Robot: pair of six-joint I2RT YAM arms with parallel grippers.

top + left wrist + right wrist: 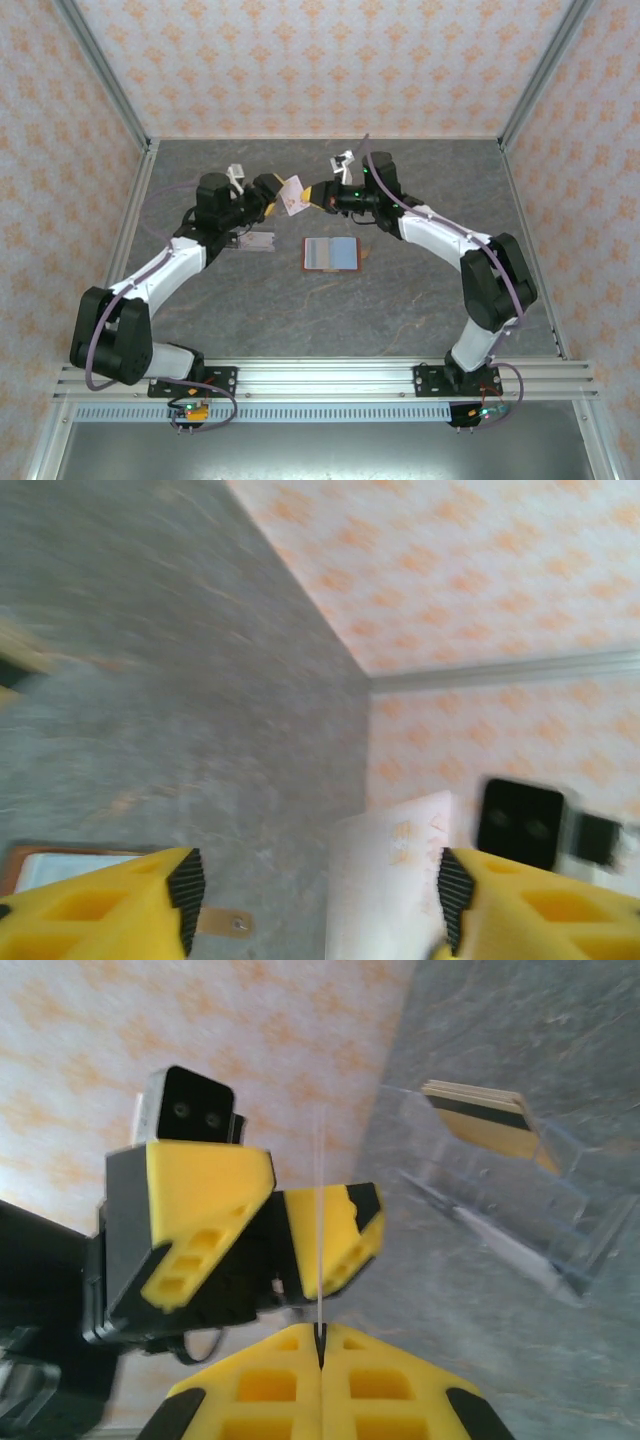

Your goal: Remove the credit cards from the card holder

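Blurred card holder, seemingly half-hidden.

my right fingers and left fingers are matt yellow plastic, with ribbed black rubbery pads. the pale card looks like thin, smooth plastic. the tabletop is matt grey with a stone pattern. the card holder has a leather-like red-brown edge and a dull blue-grey inside. the tray is clear glossy plastic; the rail is brushed metal.

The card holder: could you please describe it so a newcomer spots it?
On the grey table, look near the middle. The card holder lies open and flat there, blue-grey inside with a red-brown edge, unlike the clear tray to its left.
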